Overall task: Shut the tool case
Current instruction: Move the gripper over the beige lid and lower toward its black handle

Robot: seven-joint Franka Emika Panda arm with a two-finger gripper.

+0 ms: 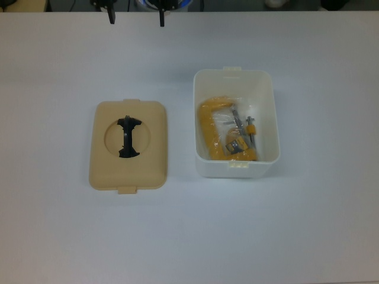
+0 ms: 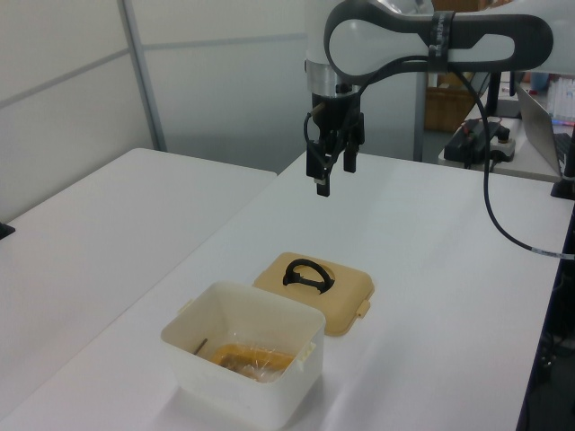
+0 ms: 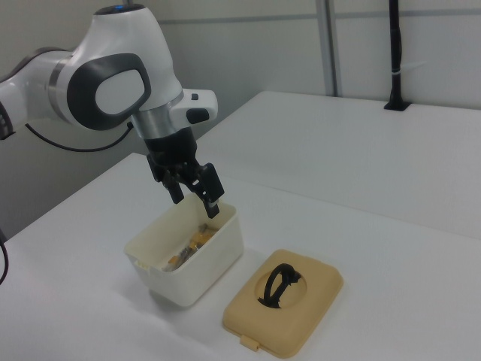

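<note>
The tool case lies in two parts on the white table. Its white tub (image 1: 234, 169) sits open on the top view's right, with a yellow clamp (image 1: 211, 127) in a clear bag inside. The tan lid (image 1: 154, 163) lies flat on the top view's left, a short gap from the tub, black handle (image 1: 128, 137) facing up in its round recess. My gripper (image 2: 334, 172) hangs open and empty well above the table, beyond the lid (image 2: 349, 296) and tub (image 2: 238, 384). In the right view my gripper (image 3: 195, 199) appears over the tub (image 3: 204, 265), with the lid (image 3: 304, 308) at the front.
A second white table (image 2: 81, 233) adjoins on the left view's left. A desk with a laptop (image 2: 548, 121) and cables stands behind the arm on the left view's right. A black post (image 3: 394, 53) rises at the right view's far edge.
</note>
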